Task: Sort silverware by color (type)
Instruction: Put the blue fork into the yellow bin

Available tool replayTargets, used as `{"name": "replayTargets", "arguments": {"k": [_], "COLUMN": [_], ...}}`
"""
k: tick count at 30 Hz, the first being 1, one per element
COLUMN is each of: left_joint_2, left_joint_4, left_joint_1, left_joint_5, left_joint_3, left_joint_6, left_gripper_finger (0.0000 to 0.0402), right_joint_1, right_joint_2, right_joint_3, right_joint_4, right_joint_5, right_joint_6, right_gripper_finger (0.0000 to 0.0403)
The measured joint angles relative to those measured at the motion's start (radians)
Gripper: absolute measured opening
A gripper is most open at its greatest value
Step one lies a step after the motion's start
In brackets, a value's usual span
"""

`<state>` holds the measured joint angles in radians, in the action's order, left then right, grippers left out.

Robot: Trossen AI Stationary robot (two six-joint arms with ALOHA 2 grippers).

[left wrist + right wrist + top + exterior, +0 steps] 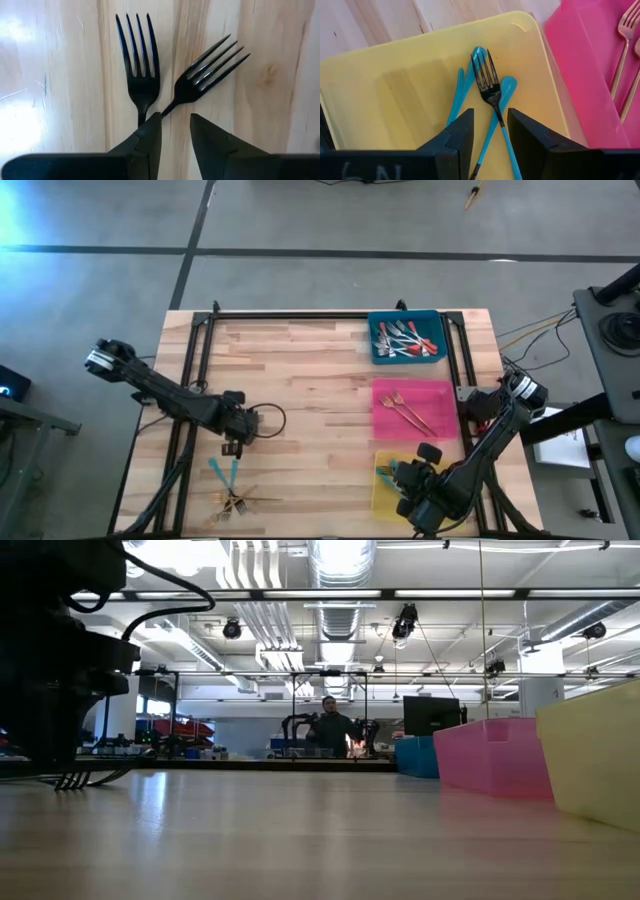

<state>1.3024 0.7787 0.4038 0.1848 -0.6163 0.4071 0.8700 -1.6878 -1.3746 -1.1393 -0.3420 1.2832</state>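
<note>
The left gripper [233, 442] hangs over the near-left part of the table [300, 380], its fingers [150, 140] spread a little above 2 teal-handled forks [224, 474]. In the left wrist view the dark heads of these 2 forks [165, 75] fan apart in a V, tines pointing away from the gripper and necks meeting just at the fingertips. Just nearer lies a small cluster of gold forks [238, 502], with long axes running mostly left to right.

The right gripper [405, 480] sits over the yellow tray [380, 498] at the near right, fingers [457, 135] parted and holding nothing. Below it, teal forks [490, 100] lie crossed on the tray floor, 1 with dark tines pointing away from the gripper.

The pink tray [440, 390] holds 2 gold forks [405, 408] lying diagonally. The blue tray [375, 340] at the far right holds red-handled forks [405, 340] in a heap.

The low view shows only tray walls, not their contents, and a person [328, 725] far behind the table.
</note>
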Motion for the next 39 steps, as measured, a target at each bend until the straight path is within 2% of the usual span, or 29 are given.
{"name": "replayTargets", "arguments": {"k": [15,23,28,33,39], "left_joint_2": [0.097,0.161,0.168,0.169,0.171], "left_joint_4": [-0.021,-0.034,-0.038,-0.044,-0.049], "left_joint_1": [-0.05,-0.063,-0.102,-0.179,-0.279], "left_joint_5": [0.016,-0.031,-0.125,-0.21,-0.286], "left_joint_3": [-0.001,-0.006,-0.012,-0.014,-0.025], "left_joint_6": [-0.055,-0.079,-0.091,-0.075,-0.072], "left_gripper_finger": [0.0086,0.0083,0.0061,0.0011,0.0001], "right_joint_1": [0.0,0.0,0.0,0.0,0.0], "right_joint_2": [0.0,0.0,0.0,0.0,0.0], "right_joint_3": [0.0,0.0,0.0,0.0,0.0], "right_joint_4": [0.004,0.008,0.013,0.02,0.023], "right_joint_5": [-0.002,-0.002,-0.008,-0.026,-0.026], "right_joint_6": [-0.01,-0.01,-0.01,-0.011,-0.009], "right_gripper_finger": [0.0108,0.0107,0.0104,0.01,0.01]}}
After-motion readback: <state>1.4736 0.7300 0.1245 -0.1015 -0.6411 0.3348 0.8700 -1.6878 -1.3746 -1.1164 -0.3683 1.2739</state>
